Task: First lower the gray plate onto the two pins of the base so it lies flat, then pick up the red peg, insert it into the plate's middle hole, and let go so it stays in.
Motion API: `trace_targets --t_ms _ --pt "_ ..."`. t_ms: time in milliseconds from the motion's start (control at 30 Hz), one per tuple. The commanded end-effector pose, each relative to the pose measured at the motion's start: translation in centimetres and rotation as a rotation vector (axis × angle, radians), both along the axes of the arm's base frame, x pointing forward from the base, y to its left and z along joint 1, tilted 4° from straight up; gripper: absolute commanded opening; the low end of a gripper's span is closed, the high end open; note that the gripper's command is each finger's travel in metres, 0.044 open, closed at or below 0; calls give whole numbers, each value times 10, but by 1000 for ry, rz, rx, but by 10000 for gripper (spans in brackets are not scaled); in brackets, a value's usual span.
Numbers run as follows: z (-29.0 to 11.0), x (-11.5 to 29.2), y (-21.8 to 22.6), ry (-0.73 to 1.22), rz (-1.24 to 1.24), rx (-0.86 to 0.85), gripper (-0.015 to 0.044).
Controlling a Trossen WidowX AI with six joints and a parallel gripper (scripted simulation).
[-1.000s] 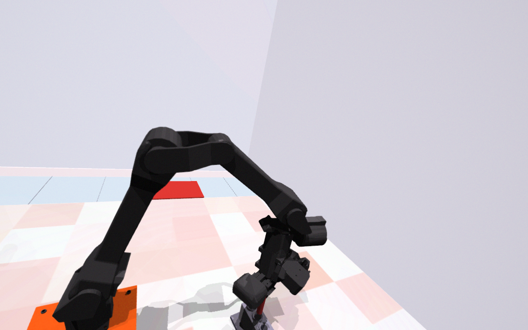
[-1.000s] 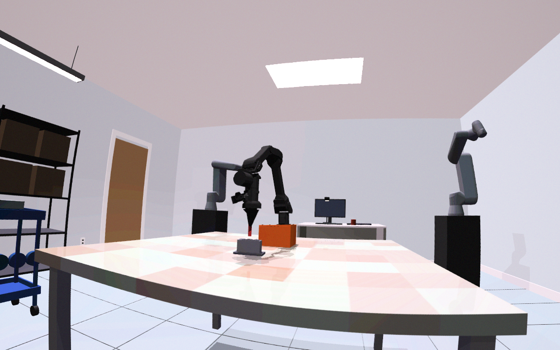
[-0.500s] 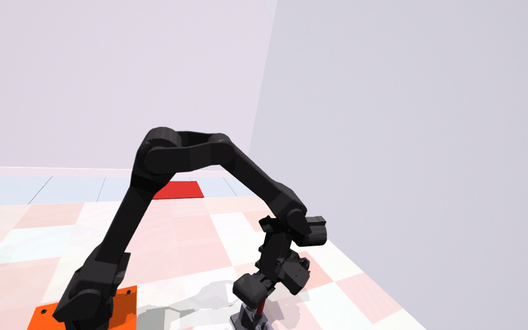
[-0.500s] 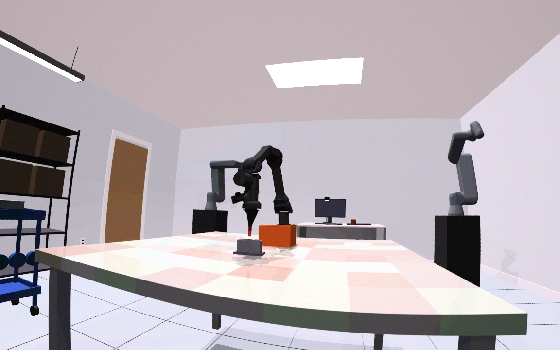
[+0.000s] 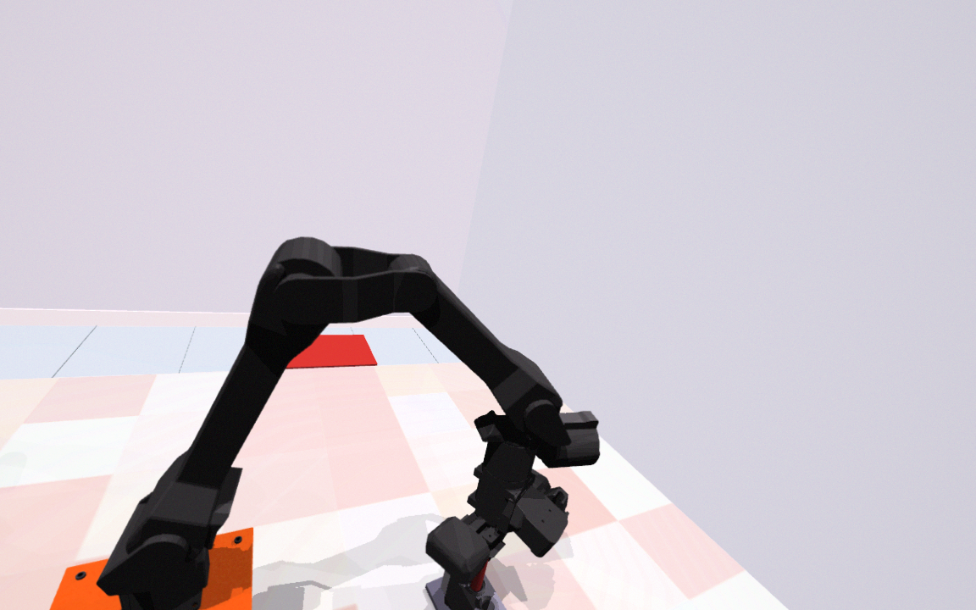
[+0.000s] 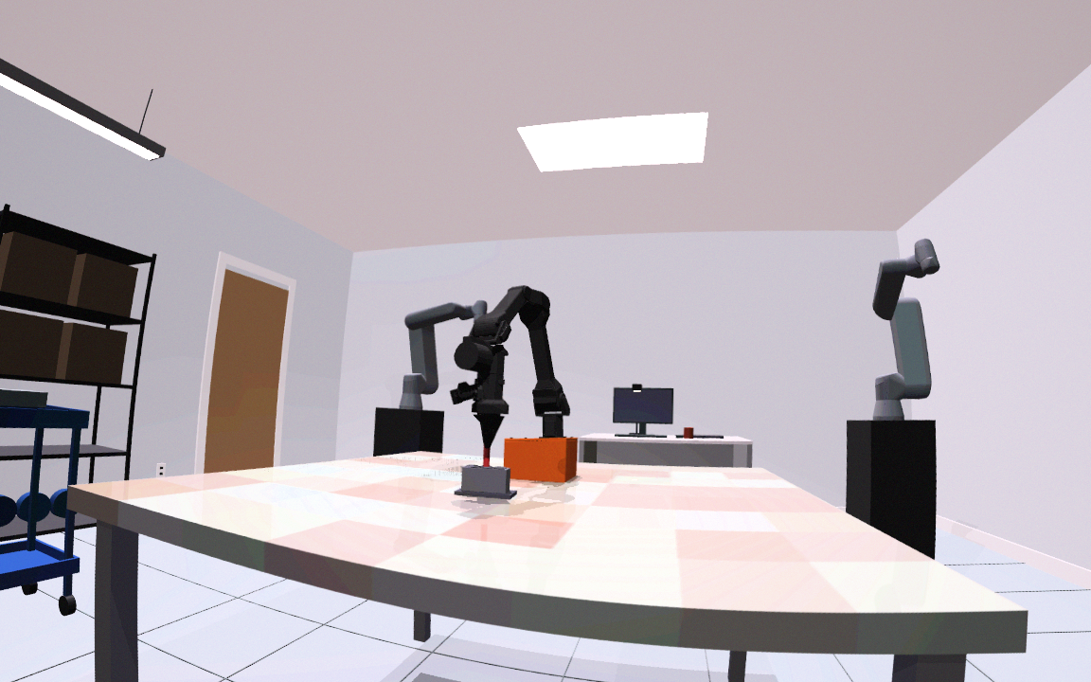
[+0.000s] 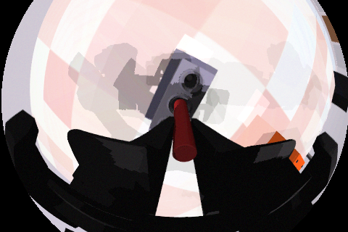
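The pincer (image 7: 180,141) is clamped on the one red peg (image 7: 183,133), which hangs upright from its tips with the lower end at the gray plate (image 7: 180,89); whether that end has entered the middle hole cannot be told from the wrist view; one dark hole (image 7: 191,80) shows on the plate just beyond the peg. In the exterior view the peg (image 6: 487,455) stands straight over the plate and base (image 6: 485,481), a short red length showing between the tips and the gray block. The single black arm (image 5: 430,318) rises from its orange mount (image 6: 539,457), folds at a high elbow and drops the wrist straight down, pincer pointing at the table (image 6: 532,543). The block sits just beside the orange mount, well in from the table's edges; checkered top lies open on every side of it. Two gray arms (image 6: 901,339) stand on black pedestals off the table, well apart from the work.
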State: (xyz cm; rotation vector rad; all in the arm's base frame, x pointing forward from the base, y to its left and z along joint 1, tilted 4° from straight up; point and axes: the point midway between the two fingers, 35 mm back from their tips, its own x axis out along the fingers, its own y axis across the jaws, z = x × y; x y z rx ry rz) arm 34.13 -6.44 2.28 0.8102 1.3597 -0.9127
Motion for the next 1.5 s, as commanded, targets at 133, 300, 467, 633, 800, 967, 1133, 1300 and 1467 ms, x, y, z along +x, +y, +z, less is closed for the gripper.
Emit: trace_targets --t_ms 133,300,467,633,800,967,1133,1300,1467 --pt "0 0 0 0 0 0 0" --pt "0 0 0 0 0 0 0" --pt "-2 0 0 0 0 0 0" --pt "-2 0 0 0 0 0 0" --pt "-2 0 0 0 0 0 0" --pt "-3 0 1 0 0 0 0" --pt "-3 1 1 0 0 0 0" --pt "-3 2 1 0 0 0 0" --pt "-3 1 1 0 0 0 0"
